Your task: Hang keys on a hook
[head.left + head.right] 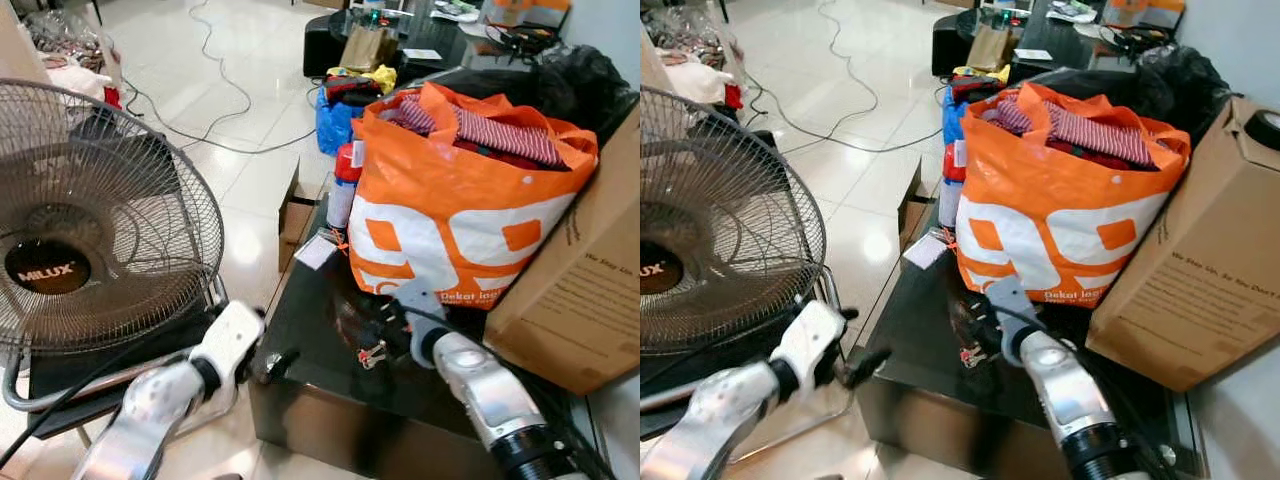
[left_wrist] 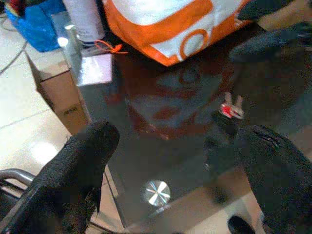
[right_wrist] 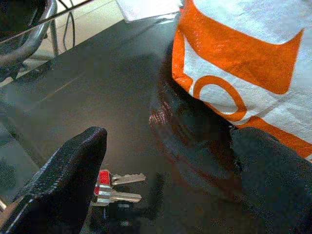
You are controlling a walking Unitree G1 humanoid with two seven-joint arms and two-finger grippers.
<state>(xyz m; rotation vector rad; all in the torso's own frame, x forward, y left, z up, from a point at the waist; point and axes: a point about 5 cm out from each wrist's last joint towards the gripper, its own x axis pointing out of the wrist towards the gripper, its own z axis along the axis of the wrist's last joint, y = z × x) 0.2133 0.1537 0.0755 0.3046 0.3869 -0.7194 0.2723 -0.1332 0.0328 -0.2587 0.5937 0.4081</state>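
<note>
**Right end effector wide open above keys, grasp not yet made**

Right end effector [image 3: 165, 180]: fingers spread wide, holding nothing, poised low over the dark glossy tabletop [image 1: 310, 300] just in front of the orange bag [image 1: 450, 210]. The keys [image 3: 114, 187] lie flat on the tabletop, red-tagged end nearest one finger [image 3: 68, 180], blades pointing toward the gap. In the head view the keys [image 1: 372, 353] sit just beside the right fingers.

Left end effector [image 2: 170, 165]: also spread wide, empty, at the tabletop's near edge beside the fan [image 1: 90, 220].

No hook identifiable in these views.

Judgement, step in hand: reach and grasp the keys. To do it well:
- shift so the bunch lies between the fingers, not under one of them;
- descend until the tips touch the tabletop, since the keys lie flat and thin;
- close on the red-tagged head, the thickest part;
- keep clear of the bag wall close behind.

Risk: glossy surface, so the keys may slide rather than lift.
</note>
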